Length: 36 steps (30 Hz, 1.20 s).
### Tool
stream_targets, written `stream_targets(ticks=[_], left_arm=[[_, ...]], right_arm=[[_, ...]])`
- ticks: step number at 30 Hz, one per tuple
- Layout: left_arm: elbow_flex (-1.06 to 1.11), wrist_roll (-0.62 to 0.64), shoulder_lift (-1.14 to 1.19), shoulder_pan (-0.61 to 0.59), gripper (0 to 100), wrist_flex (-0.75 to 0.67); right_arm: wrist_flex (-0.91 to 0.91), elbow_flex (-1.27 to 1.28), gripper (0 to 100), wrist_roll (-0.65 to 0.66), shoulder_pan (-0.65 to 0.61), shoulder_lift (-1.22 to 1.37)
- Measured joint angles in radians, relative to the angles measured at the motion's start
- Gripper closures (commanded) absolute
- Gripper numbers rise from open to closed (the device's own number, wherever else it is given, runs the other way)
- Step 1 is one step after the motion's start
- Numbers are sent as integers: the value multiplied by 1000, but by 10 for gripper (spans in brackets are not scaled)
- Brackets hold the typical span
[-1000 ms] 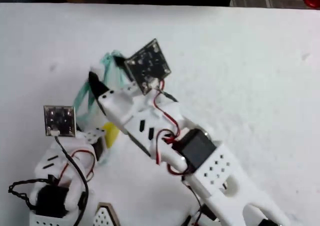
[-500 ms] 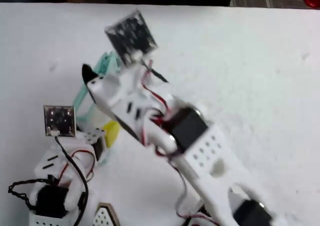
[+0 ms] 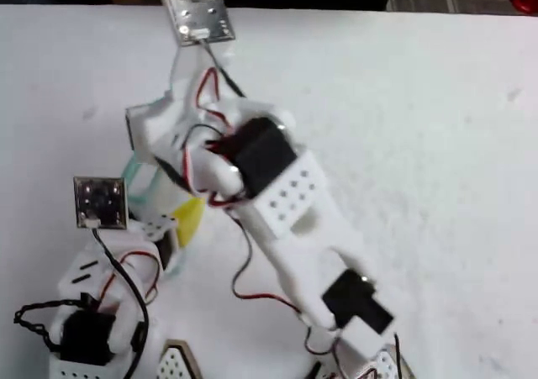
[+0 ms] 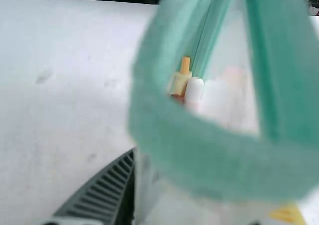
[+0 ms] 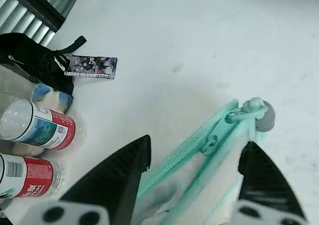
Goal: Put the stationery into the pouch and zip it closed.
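A teal pouch (image 3: 137, 176) lies at the table's left, between the two arms. In the left wrist view its open rim (image 4: 199, 165) stands close up, with an orange-tipped pen (image 4: 183, 73) and white stationery (image 4: 209, 93) inside. My left gripper (image 3: 168, 232) is at the pouch's near end, shut on its edge, one grey ridged finger (image 4: 99, 200) showing. My right gripper (image 5: 195, 145) hangs open over the far end. Its black fingers (image 5: 119, 177) straddle the teal zipper (image 5: 199, 145) and its grey pull (image 5: 259, 114). A yellow piece (image 3: 190, 218) sits beside the left gripper.
The right arm (image 3: 269, 169) crosses the table's middle from the front right. On the table by its edge in the right wrist view stand two bottles (image 5: 35, 127) and a black bag (image 5: 35, 60) with a printed tag (image 5: 92, 66). The right half of the white table (image 3: 420, 127) has free room.
The right arm has swung toward the table's far side, its wrist camera rising over the pouch's far end. The left arm has kept still.
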Motion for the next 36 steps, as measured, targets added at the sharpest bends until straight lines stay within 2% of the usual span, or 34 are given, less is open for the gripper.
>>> stream_targets(ticks=[13,15,18,25,30,36], left_arm=[[0,0,0,3,698,0],[0,0,0,5,696,0],[0,0,0,5,695,0],[-28,-28,18,5,663,14],[-135,-26,0,6,629,112],[-146,-26,0,3,631,115]], right_arm=[[112,-15,743,12,-23,91],[117,6,811,57,-21,89],[118,60,973,98,-3,84],[118,112,982,253,48,77],[123,8,983,321,161,104],[130,-176,983,545,328,155]])
